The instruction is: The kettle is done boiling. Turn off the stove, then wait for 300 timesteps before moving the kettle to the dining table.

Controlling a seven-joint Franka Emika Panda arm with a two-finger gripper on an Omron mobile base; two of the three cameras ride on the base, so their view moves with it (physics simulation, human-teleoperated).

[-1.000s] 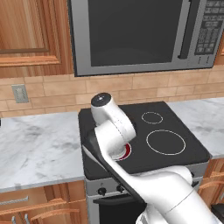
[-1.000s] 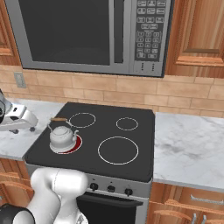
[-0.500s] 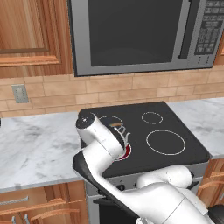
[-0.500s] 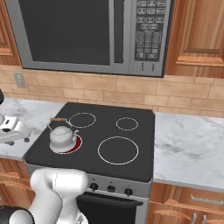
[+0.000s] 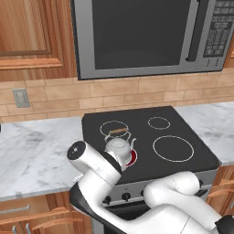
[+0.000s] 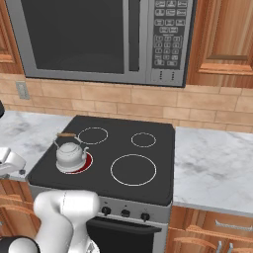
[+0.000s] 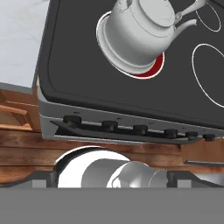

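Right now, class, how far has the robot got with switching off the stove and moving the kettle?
Nothing looks done yet: the burner under the kettle glows red. In hand: the hand view faces the stove's knobs, none touched. Left: turning the stove off, waiting, and carrying the kettle to the dining table.

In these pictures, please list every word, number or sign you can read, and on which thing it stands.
Nothing reads clearly.
Microwave keypad: rows of buttons with small marks, too blurred to read.
Stove knobs: small marks above them, too small to read.
Kettle: no label.
Wall outlet: no text.
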